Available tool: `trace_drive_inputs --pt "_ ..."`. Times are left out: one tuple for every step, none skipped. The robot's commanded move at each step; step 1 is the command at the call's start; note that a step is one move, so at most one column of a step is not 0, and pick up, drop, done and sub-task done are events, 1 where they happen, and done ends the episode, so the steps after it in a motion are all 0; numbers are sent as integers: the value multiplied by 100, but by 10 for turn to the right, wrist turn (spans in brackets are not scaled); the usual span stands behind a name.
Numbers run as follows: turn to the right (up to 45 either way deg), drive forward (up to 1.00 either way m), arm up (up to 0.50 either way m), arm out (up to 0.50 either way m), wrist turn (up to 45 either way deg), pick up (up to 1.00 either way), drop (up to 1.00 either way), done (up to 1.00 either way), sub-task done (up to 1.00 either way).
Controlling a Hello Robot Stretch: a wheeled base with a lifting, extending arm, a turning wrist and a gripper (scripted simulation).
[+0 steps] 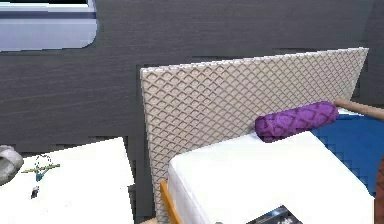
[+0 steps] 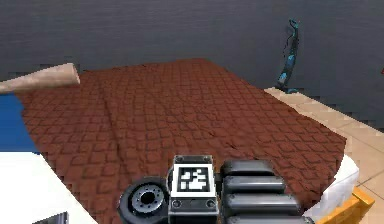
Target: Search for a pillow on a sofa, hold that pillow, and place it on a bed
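A bed stands ahead with a pale patterned headboard and a white mattress top. A purple roll-shaped pillow lies on it against the headboard. In the arm side view a brown quilted bedcover spreads across the bed. The arm's end rises from the bottom edge with a white marked square, and the gripper's dark round body sits left of it over the cover. Its far end is not clear, so I cannot tell whether it holds anything.
A white nightstand with keys and a grey object stands left of the bed. A dark grey wall runs behind. A tan tapered object juts over the cover. A teal upright thing stands beyond the bed.
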Motion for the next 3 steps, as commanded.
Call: trace_drive_inputs --pt "0 0 0 48 0 0 0 0 0" --pt "0 0 0 0 390 0 0 0 0" --pt "0 0 -8 0 0 0 0 0 0"
